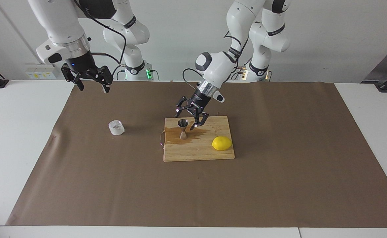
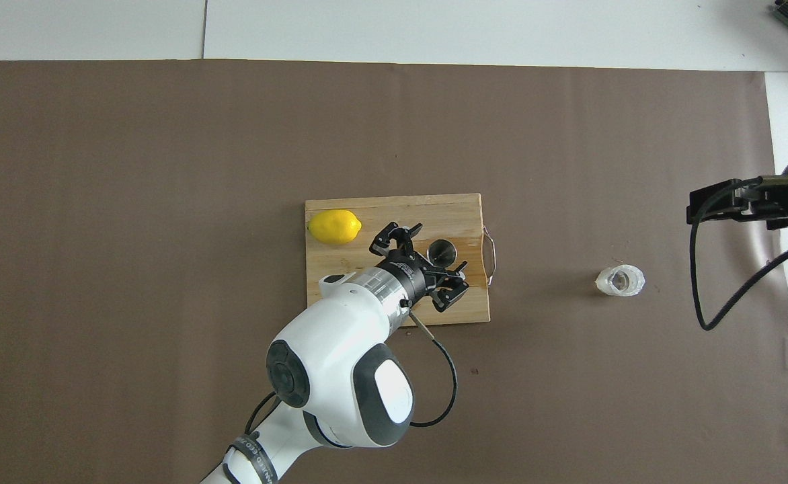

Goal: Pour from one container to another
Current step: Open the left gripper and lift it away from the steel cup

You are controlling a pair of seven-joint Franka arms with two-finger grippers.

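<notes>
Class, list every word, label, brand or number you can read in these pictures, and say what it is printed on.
Left arm, band by its base: white lettering, cut off and too small to read.
Left claw, body: small white marking, too blurred to read.
Jigger, cup, lemon, board: no text.

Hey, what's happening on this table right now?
The left gripper hangs open just over the jigger, which stands upright on the cutting board beside a wet patch; it holds nothing. A lemon lies on the board too. The glass cup sits alone on the brown mat toward the right arm's end. The right gripper waits open, raised above the mat.
</notes>
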